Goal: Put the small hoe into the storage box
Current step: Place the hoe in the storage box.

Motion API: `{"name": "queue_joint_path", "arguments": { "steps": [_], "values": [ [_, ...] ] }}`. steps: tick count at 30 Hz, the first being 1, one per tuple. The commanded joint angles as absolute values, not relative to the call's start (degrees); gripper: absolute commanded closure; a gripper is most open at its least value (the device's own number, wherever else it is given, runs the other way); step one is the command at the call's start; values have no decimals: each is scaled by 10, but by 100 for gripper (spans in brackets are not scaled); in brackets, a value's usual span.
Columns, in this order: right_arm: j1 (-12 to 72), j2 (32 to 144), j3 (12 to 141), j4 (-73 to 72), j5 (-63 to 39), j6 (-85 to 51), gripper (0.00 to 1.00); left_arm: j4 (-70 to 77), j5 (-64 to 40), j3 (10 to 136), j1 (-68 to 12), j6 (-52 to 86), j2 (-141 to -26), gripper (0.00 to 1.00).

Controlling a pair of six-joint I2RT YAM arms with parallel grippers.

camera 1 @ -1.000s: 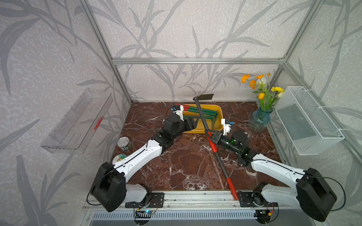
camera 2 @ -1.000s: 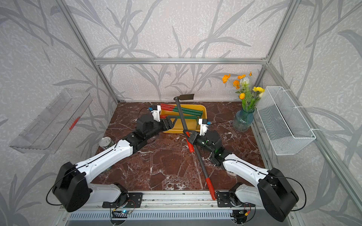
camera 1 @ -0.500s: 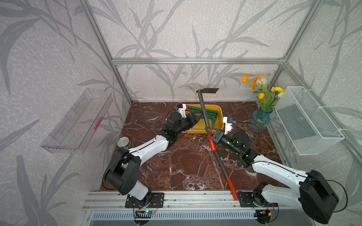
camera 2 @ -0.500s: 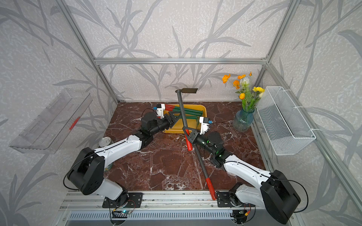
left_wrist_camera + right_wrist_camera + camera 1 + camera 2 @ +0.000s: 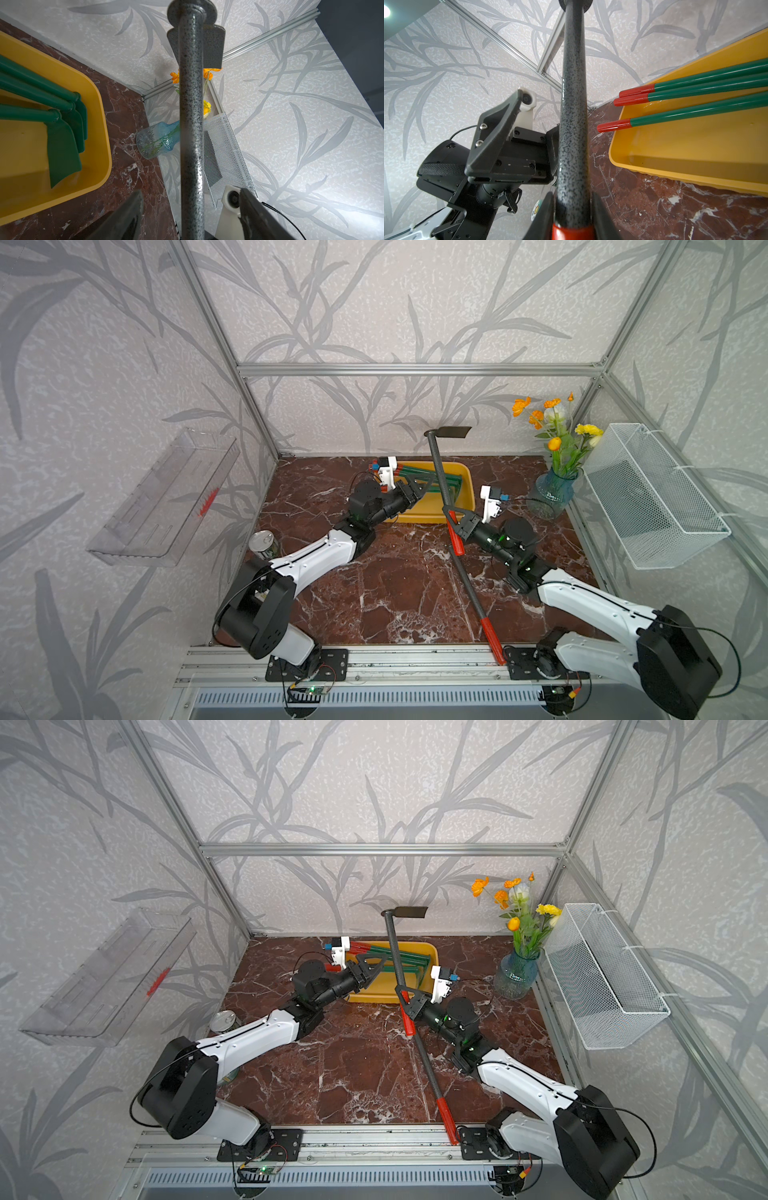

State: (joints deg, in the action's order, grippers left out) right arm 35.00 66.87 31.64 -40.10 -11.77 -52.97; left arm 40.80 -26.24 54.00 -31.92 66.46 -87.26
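Observation:
The small hoe (image 5: 438,472) has a speckled grey shaft, a dark blade (image 5: 453,433) and a red grip. It stands steeply over the yellow storage box (image 5: 415,517), blade uppermost. My right gripper (image 5: 455,516) is shut on it where the shaft meets the red grip (image 5: 572,230). My left gripper (image 5: 424,488) is open at the box's near left. Its fingers (image 5: 133,209) stop just short of the shaft (image 5: 191,124). Both top views show the hoe (image 5: 395,952) above the box (image 5: 374,996).
Three green tools with red grips (image 5: 419,477) lie in the box. Another long dark tool with a red end (image 5: 490,635) lies on the floor down to the front rail. A vase of flowers (image 5: 550,497) and a wire basket (image 5: 648,489) are at right. A can (image 5: 266,543) and a clear tray (image 5: 166,497) are at left.
The right gripper has tipped the hoe more upright, so its blade is higher. The left gripper has moved a little up and to the right, close to the shaft.

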Motion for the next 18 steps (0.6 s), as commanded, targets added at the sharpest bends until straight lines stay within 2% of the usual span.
{"name": "queue_joint_path", "arguments": {
  "steps": [1,6,18],
  "values": [
    [359,675,332,-501,-130,-521,100,449,-281,575,-330,664,-897,28],
    [373,698,337,-526,-130,-526,100,478,-278,592,-339,676,-925,30],
    [383,721,338,-549,-123,-527,100,494,-262,584,-340,679,-926,58]
  ]
}}
